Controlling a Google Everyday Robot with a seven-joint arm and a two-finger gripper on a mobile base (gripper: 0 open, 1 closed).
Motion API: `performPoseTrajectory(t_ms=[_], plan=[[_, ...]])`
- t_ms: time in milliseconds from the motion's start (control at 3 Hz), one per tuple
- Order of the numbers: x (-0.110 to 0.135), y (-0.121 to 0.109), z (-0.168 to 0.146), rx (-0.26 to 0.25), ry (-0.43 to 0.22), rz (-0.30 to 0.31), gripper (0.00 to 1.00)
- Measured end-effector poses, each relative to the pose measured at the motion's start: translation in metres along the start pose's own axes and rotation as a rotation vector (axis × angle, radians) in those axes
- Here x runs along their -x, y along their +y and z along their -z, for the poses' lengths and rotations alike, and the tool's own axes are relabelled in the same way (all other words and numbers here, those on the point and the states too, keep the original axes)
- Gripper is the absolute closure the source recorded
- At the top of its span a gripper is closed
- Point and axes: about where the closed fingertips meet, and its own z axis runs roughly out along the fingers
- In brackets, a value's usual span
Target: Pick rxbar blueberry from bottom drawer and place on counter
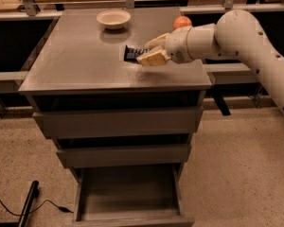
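Note:
My gripper [150,50] reaches in from the right over the counter [80,60] and is opening to let go of the rxbar blueberry [133,54], a dark flat bar with white print. The bar sticks out to the left of the cream fingers [153,58], just above the counter's middle right part. The bottom drawer [130,195] is pulled open below and looks empty inside.
A cream bowl [113,18] stands at the back of the counter. An orange round fruit [182,21] sits at the back right, behind my arm. Two closed drawers [116,122] lie above the open one. A black cable and stick [28,207] lie on the floor at left.

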Motion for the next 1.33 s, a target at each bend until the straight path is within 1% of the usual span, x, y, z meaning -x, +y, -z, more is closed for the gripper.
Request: performPoseTrajectory(t_ms=[333,1000,1333], plan=[[0.0102,-0.0146,-0.0027,-0.061,-0.042,-0.040,0.59],[0.0099,-0.0100,-0.0069,-0.046,-0.039,-0.035,0.12],[0.0103,-0.0088,-0.0087,-0.043,-0.039,-0.035,0.00]])
